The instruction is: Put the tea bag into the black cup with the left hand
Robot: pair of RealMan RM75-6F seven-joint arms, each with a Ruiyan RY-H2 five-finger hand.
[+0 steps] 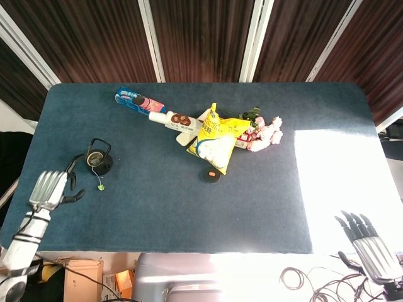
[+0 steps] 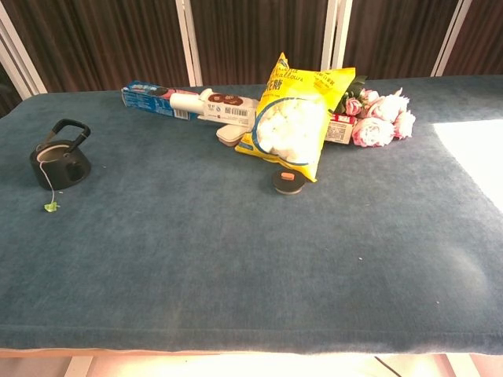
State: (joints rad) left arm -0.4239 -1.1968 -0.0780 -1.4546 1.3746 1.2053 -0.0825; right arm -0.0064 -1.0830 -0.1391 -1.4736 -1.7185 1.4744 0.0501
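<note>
The black cup [image 1: 99, 162] [image 2: 60, 162] with its raised handle stands at the table's left side. The tea bag [image 2: 51, 155] lies inside it, and its string hangs over the rim to a small green tag [image 1: 101, 186] [image 2: 52, 206] on the cloth. My left hand [image 1: 48, 188] hovers at the table's left edge, below and to the left of the cup, fingers spread and holding nothing; the chest view does not show it. My right hand [image 1: 373, 247] hangs off the table's near right corner, fingers apart and empty.
A blue cookie package [image 1: 137, 101], a white tube [image 1: 174, 121], a yellow marshmallow bag [image 1: 217, 139] and pink flowers [image 1: 267, 131] lie across the middle back. A small black lid [image 1: 212, 174] sits in front of the bag. Bright sunlight covers the right part of the table [image 1: 340, 170].
</note>
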